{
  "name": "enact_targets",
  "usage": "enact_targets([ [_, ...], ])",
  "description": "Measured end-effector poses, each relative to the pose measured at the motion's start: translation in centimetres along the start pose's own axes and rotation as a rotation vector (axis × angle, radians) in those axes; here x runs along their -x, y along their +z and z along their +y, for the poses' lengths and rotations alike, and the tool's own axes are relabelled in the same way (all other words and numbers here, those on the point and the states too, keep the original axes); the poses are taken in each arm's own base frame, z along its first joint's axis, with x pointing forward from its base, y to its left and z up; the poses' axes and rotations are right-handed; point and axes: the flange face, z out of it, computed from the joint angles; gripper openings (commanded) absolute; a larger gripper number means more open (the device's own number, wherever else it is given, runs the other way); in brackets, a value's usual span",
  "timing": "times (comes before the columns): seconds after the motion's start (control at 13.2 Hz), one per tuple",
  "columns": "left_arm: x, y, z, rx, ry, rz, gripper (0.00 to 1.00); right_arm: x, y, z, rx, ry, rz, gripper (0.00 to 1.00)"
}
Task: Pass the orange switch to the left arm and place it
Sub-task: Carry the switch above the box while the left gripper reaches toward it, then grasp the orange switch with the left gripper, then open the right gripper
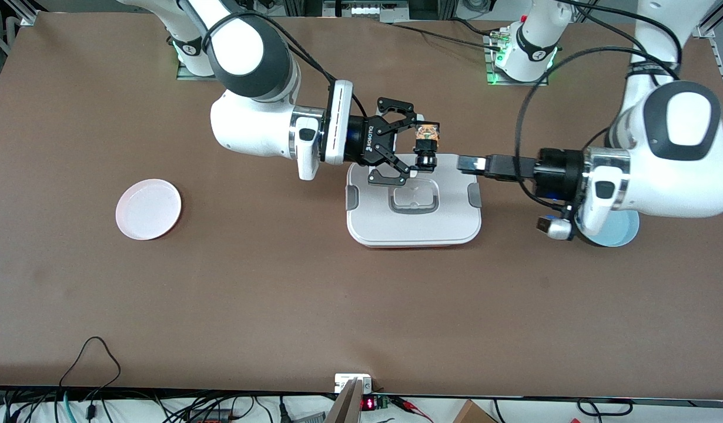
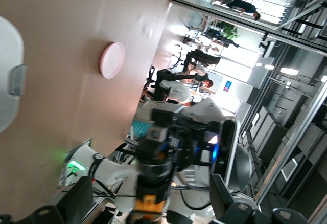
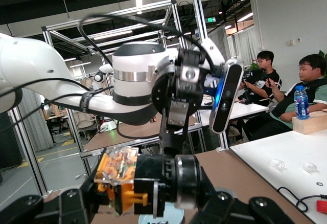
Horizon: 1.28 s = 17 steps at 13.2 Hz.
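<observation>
Brown counter (image 1: 314,294) surface carries three items in the front view. Nearest the front camera sits the blue plate (image 1: 625,232), largely covered by the left arm. A pink plate (image 1: 148,209) lies toward the right arm's end of the counter. The box (image 1: 414,202), white with grey side clasps, rests at mid-counter with its lid on.

The right gripper (image 1: 421,147) is positioned over the edge of the box farthest from the front camera. Its fingers are closed to a wide gap on the orange switch (image 1: 426,144), which is held clear of the box lid. In the right wrist view, the black cylindrical body and orange part of the switch (image 3: 148,183) sit between the fingers.

The left gripper (image 1: 468,164) points toward the switch from the left arm's end, over the box edge, apart from the switch. Its fingers are fully open.
</observation>
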Motion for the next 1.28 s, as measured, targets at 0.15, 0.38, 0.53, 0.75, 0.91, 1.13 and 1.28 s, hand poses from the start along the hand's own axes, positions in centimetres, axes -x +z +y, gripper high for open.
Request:
enact_targets([
  [0.15,0.2,0.9,0.8,0.027,0.015,0.012,1.0,0.0,0.3,-0.3,0.003,-0.004,-0.003,0.03],
  [0.38,0.2,1.4,0.8,0.026,0.037,0.012,1.0,0.1,0.3,-0.3,0.014,-0.011,-0.007,0.03],
  [0.53,0.2,1.6,0.5,0.024,0.041,0.009,1.0,0.2,0.5,-0.5,0.021,-0.023,-0.011,0.03],
  [0.75,0.2,2.1,-0.2,0.02,0.036,-0.006,1.0,0.3,0.6,-0.6,0.022,-0.025,-0.013,0.03],
  [0.91,0.2,2.4,-0.7,0.017,0.031,-0.02,0.74,0.3,0.6,-0.5,0.023,-0.026,-0.013,0.03],
  [1.13,0.4,2.7,-1.3,0.007,0.027,-0.048,0.27,0.3,0.6,-0.5,0.024,-0.026,-0.014,0.03],
  [1.28,0.5,2.7,-1.7,-0.033,0.033,-0.057,0.0,0.4,0.6,-0.5,0.033,-0.026,-0.016,0.03],
])
